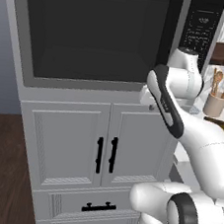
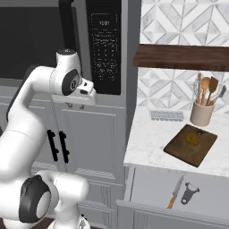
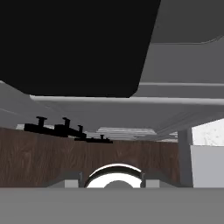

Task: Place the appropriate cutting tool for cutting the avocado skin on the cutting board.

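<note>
Left base view: the glossy white arm (image 1: 182, 122) rises before flat grey cabinet doors with slim black handles (image 1: 105, 155).

Right base view: on the speckled marble counter (image 2: 147, 143), the dark, rounded-corner cutting board (image 2: 179, 150) carries the small olive avocado (image 2: 193, 138). Below the board, an open drawer (image 2: 152, 188) holds an orange-handled knife (image 2: 175, 192) beside a grey peeler (image 2: 189, 193).

Hand view: whether the fingers are spread, I cannot tell.

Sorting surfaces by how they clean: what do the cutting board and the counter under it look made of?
The cutting board looks like dark, matte wood, with faint brown grain. The counter looks like polished white marble or a similar stone, judging by its grey veining.
</note>
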